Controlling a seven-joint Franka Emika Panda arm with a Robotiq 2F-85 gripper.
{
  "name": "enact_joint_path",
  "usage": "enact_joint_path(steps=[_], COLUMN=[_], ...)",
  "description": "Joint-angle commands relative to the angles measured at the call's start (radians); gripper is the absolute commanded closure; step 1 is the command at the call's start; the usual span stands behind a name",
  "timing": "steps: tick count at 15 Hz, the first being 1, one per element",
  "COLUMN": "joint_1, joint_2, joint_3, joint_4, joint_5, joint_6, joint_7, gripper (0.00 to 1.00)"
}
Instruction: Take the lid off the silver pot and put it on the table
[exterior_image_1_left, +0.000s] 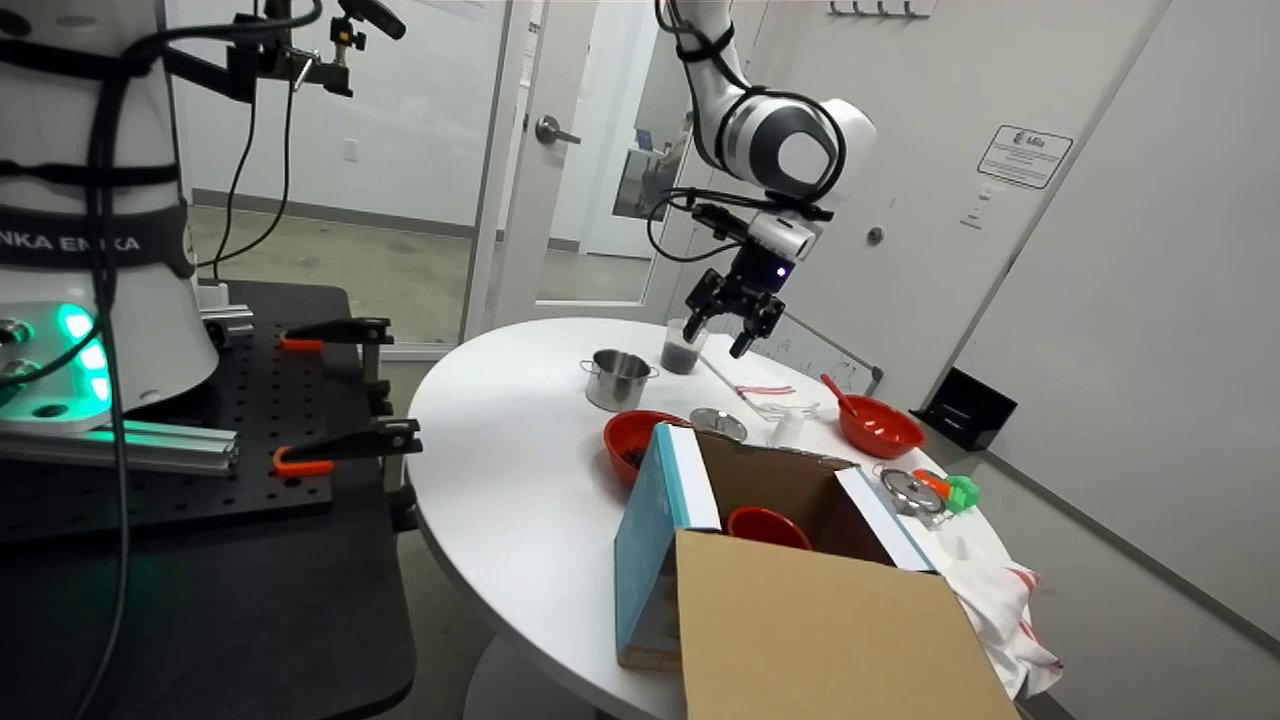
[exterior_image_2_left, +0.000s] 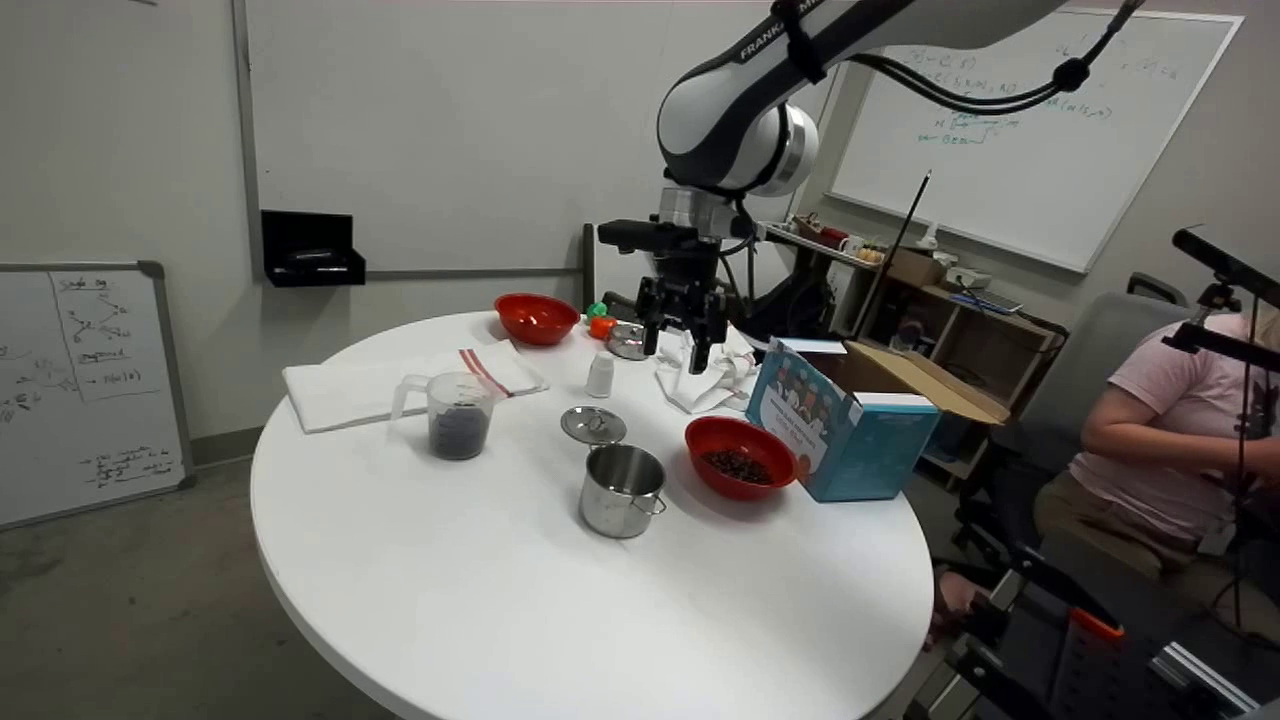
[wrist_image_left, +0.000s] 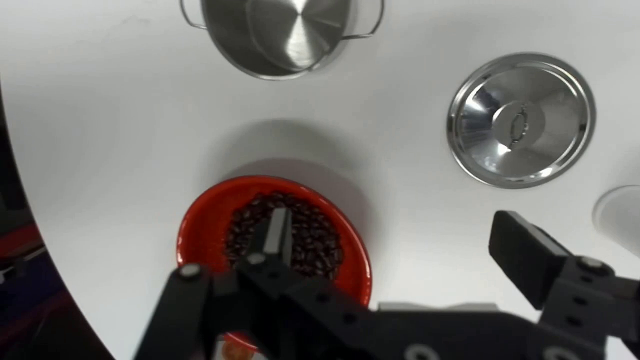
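Observation:
The silver pot (exterior_image_1_left: 618, 388) stands upright and uncovered on the white table (exterior_image_1_left: 500, 450). It shows in an exterior view (exterior_image_2_left: 612, 507), and its bare inside shows at the top of the wrist view (wrist_image_left: 280, 40). The round silver lid (wrist_image_left: 522, 120) lies flat on the table beside the pot, apart from it, its small loop handle up. The lid shows in both exterior views (exterior_image_1_left: 718, 424) (exterior_image_2_left: 593, 425). My gripper (wrist_image_left: 392, 215) is open and empty, raised above the table. In the wrist view one finger overlaps a red bowl, the other bare table. The gripper hangs in both exterior views (exterior_image_1_left: 714, 343) (exterior_image_2_left: 674, 358).
A red bowl of dark beans (exterior_image_2_left: 735, 492) stands beside the pot, near the open blue cardboard box (exterior_image_2_left: 870, 455). A clear measuring cup (exterior_image_2_left: 460, 430), white shaker (exterior_image_2_left: 600, 377), folded towel (exterior_image_2_left: 350, 390), lidded metal pot (exterior_image_2_left: 627, 342) and far red bowl (exterior_image_2_left: 537, 322) are also on the table.

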Motion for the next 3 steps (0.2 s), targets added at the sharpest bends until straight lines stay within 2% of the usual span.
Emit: enact_joint_path(steps=[1,3], joint_1=[-0.002,-0.002], joint_2=[-0.028,-0.076], joint_3=[0.003,0.006], joint_4=[-0.045,-0.122], joint_5=[-0.001,-0.001], joint_6=[0.008,0.028], joint_7=[-0.007,-0.018], gripper=[0.00,0.00])
